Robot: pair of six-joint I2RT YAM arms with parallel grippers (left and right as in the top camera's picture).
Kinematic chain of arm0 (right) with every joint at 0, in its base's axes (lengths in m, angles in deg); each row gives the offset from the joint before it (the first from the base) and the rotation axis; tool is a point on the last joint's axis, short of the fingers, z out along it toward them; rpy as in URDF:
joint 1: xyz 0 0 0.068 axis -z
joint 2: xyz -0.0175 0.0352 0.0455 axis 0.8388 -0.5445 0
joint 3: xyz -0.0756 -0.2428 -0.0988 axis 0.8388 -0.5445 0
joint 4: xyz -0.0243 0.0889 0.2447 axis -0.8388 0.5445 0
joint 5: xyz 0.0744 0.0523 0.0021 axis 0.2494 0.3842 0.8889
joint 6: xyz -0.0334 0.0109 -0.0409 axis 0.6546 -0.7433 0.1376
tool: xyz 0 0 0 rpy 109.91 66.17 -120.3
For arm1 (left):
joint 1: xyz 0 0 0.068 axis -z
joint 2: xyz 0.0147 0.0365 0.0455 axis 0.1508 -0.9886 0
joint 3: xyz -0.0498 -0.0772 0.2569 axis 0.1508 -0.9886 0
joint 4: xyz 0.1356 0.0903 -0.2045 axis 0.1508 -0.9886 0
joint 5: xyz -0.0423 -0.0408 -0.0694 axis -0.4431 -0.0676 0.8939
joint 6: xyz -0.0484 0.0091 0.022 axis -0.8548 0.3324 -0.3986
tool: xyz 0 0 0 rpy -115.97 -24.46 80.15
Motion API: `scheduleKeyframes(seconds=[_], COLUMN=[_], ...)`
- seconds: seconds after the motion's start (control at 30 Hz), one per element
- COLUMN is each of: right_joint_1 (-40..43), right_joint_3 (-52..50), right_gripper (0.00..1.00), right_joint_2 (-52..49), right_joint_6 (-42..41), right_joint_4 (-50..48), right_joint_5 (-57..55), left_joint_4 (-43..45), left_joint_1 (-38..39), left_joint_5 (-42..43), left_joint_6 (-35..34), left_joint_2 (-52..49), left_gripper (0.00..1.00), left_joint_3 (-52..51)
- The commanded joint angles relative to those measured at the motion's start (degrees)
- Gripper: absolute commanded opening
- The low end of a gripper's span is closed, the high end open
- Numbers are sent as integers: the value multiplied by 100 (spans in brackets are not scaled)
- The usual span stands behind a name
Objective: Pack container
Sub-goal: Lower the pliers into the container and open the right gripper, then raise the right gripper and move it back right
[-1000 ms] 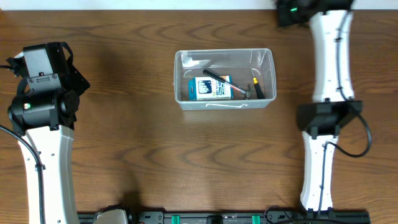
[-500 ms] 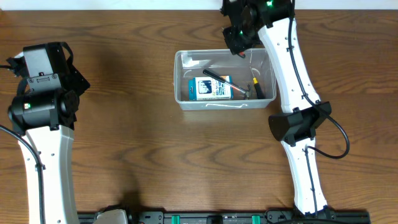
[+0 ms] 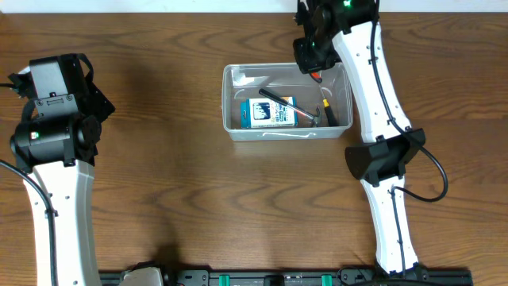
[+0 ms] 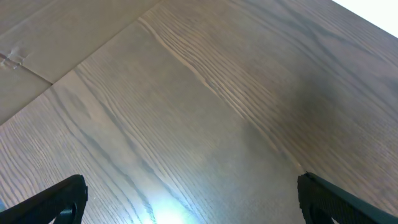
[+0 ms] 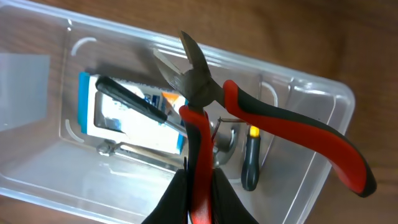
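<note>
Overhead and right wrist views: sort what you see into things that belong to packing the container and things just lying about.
Belongs to the job: container; red-handled pliers, held in the right gripper over it; blue-and-white box, black-handled tool and black-and-yellow tool already inside.
Lying about: nothing loose seen; the left gripper hangs open over bare table.

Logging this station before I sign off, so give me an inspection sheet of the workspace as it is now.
Surface: wooden table, no spills seen.
Job's things: clear container at centre, holding a blue-and-white box, a black-handled tool and a yellow-and-black-handled tool.
Clutter: nothing seen.
Grippers: right gripper shut on red-and-black pliers over the container; left gripper open above the table.
Cables: black cable looped beside the right arm.
Surroundings: pale strip beyond the far edge.
</note>
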State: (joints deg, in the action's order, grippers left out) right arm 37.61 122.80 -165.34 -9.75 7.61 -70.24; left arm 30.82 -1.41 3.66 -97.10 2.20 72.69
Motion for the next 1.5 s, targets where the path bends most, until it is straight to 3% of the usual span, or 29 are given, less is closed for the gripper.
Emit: scheduleKeyframes(seconds=[0.0,0.23,0.6,0.7,0.83,1.07,1.13,1.27,1.47], right_joint_1=[-46,-50,-83,-92,-94,-90,-81,42,619], right_joint_3=[-378,-1467,-2361,-2640,-2828,-2441,-2138,-1329,-588], right_gripper=[2,1,3,13,18,32,40,99,99], right_joint_2=[223,223,223,223,223,293,387,721,1209], right_joint_6=[-162,-201,-201,-201,-199,-197,-197,-223,-498], right_joint_4=[-48,-564,-1364,-1609,-1738,-1722,-1637,-1652,-1878], right_joint_5=[-79,-76,-76,-70,-33,-33,-35,-186,-949], left_joint_4=[0,0,0,0,0,0,0,0,0], left_joint_1=[-24,-24,-24,-24,-24,-24,-24,-24,-24], left_joint_5=[-111,-111,-111,-111,-111,-111,-111,-111,-109], left_joint_6=[-55,-55,-55,-55,-55,-55,-55,-55,-55], left_joint_2=[-11,-11,-11,-11,-11,-11,-11,-11,-11], left_gripper=[98,98,98,98,98,98,98,98,98], left_joint_3=[44,42,44,44,42,42,44,42,44])
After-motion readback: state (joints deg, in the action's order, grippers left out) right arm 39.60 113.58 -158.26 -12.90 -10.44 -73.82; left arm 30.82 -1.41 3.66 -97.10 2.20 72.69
